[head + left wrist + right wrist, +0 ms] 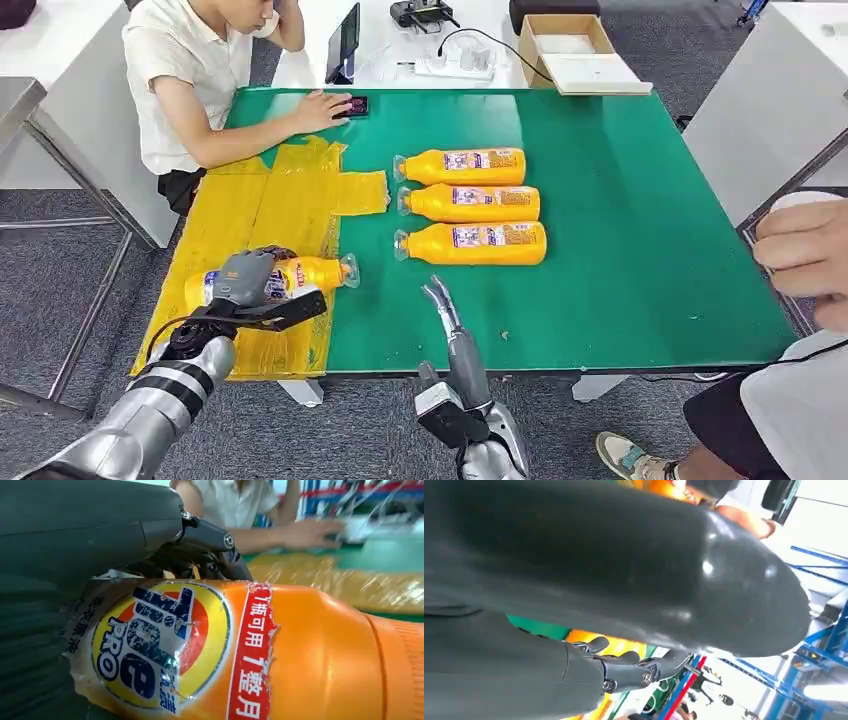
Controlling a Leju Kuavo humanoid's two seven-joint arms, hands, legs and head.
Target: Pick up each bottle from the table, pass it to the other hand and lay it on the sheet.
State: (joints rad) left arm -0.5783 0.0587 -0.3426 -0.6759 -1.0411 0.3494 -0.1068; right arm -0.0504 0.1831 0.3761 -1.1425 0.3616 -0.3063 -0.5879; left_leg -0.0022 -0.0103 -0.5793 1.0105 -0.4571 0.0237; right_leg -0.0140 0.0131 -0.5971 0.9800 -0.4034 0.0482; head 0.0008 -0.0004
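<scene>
My left hand (245, 280) grips an orange bottle (310, 272) lying on its side over the yellow sheet (262, 212), cap toward the table's middle. Up close in the left wrist view its torn blue-and-yellow label (150, 645) and orange body (320, 655) lie under my dark fingers (210, 550). Three more orange bottles (462, 167) (472, 203) (474, 243) lie side by side on the green table (640, 250), caps pointing left. My right hand (445, 310) is raised near the table's front edge, fingers straight and apart, holding nothing; its thumb (704, 580) and fingers (624, 670) show close up.
A person in a white shirt (180, 70) sits at the far left with a hand (320, 108) on a phone at the table's back edge. Another person's hand (805, 250) is at the right. A cardboard box (575, 50) and cables lie behind the table.
</scene>
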